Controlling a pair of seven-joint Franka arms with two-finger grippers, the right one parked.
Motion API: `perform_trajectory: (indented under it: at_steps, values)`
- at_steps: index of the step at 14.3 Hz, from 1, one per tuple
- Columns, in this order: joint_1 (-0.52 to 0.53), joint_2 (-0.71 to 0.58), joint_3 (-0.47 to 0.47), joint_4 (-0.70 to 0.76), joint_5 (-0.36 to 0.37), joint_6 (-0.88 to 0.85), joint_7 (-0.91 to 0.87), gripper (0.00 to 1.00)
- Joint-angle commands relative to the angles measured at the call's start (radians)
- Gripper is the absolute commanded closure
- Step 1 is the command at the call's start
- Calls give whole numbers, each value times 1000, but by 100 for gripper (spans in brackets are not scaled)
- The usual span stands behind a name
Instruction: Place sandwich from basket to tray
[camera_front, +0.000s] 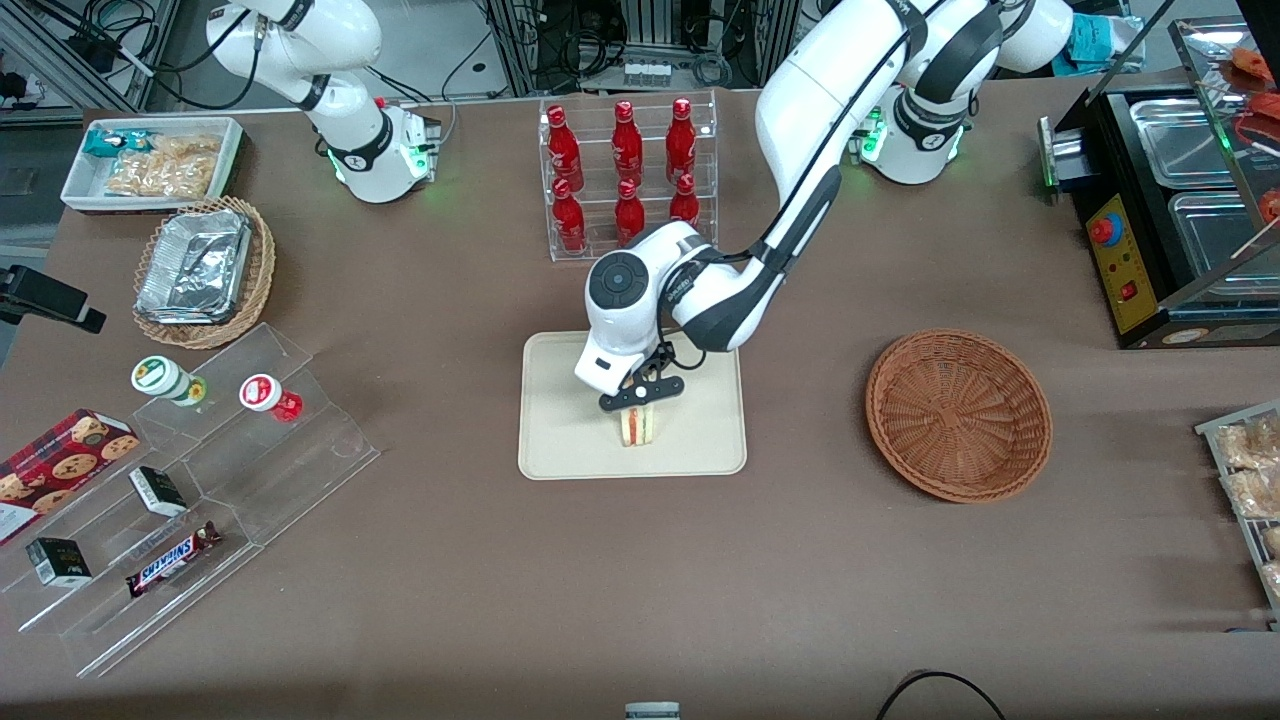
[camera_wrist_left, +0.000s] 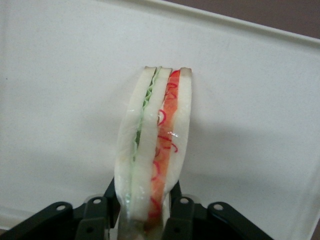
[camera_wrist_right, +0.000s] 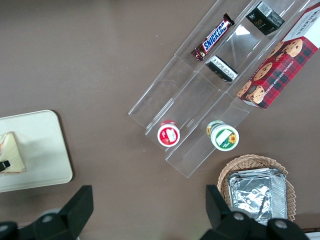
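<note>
Black fingers of the gripper (camera_front: 640, 402) are pinching the sandwich (camera_front: 637, 425) from both bread faces, as the left wrist view is showing: the wedge (camera_wrist_left: 152, 150) is standing on edge between the pads (camera_wrist_left: 97, 215), its red and green filling turned toward the camera. The gripper is hanging low over the tray (camera_front: 560, 440), with the sandwich directly under it and reaching down to the cream surface; whether its lower edge is already resting there or is just above it, I cannot tell.

Judging by its glossy, slightly bowed slices, the sandwich is looking light and soft enough to give under pressure, and its smooth surface is probably slippery. The flat bread faces are the sensible place to hold it, near the thick end, with a gentle squeeze; pressing on the filling edge would likely split the layers. Standing on a narrow edge, it may tip over once let go.

Outward from the gripper, the tray is lying just beneath, and the basket (camera_front: 958, 415) is sitting well apart toward the working arm's end of the table, holding nothing.
</note>
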Motion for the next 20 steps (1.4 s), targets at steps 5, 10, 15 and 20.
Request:
perform_trajectory:
  at_steps: [5,10,15,20]
  values:
    - [-10,-149,55,12,27,-215,-21,0]
    - [80,-262,79,-68,22,-291,-1,0]
    - [240,-481,79,-311,-15,-291,251,0]
    - [408,-635,79,-405,-81,-422,538,0]
